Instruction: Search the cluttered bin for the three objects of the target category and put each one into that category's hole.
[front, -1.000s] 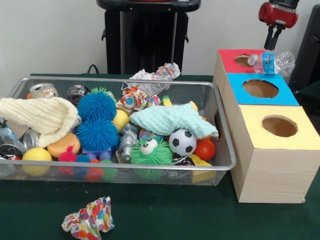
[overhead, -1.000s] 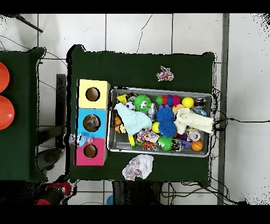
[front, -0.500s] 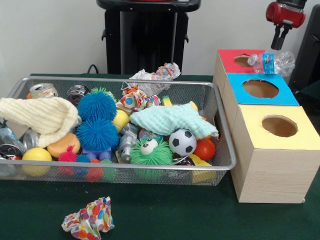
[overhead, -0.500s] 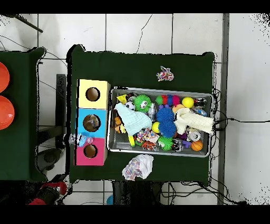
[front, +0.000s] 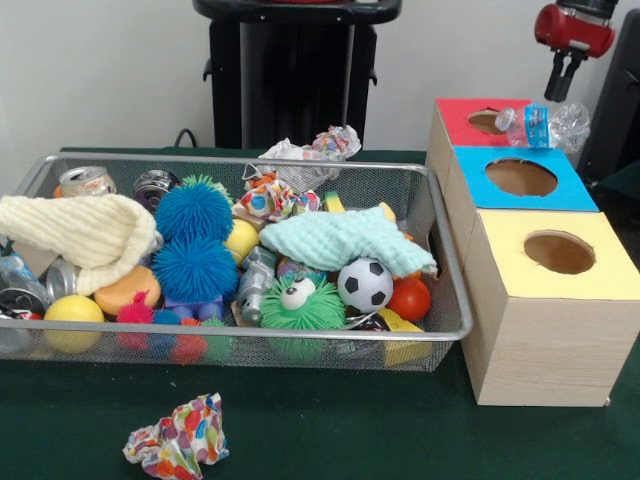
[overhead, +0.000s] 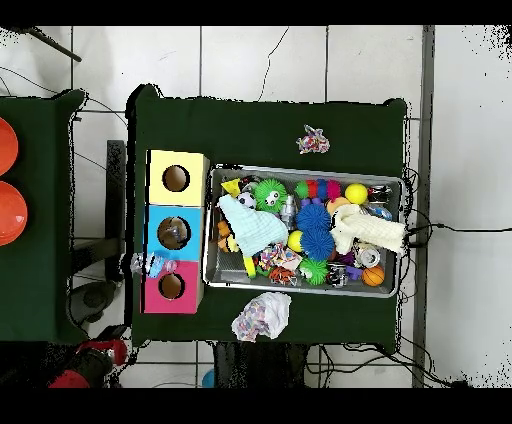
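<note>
A crushed clear plastic bottle (front: 545, 125) with a blue label lies on the right edge of the sorting box, between the red top (front: 460, 118) and the blue top (front: 575, 190); in the overhead view the bottle (overhead: 148, 264) overhangs the box's side. My gripper (front: 560, 80) hangs above and slightly right of it, closed and empty. The mesh bin (front: 445, 270) holds spiky balls, a soccer ball (front: 365, 284), cloths, crumpled paper and cans (front: 85, 181). The overhead view shows only the red arm (overhead: 95, 355) at the bottom left.
The box has three round holes: red (front: 487, 121), blue (front: 521, 177), yellow (front: 559, 252). One colourful paper wad (front: 178, 440) lies on the green table before the bin, another (front: 320, 145) behind it. A black stand (front: 290, 70) rises at the back.
My gripper has risen and shifted right, away from the bottle, which has stayed on the box edge. Nothing in the bin has moved.
</note>
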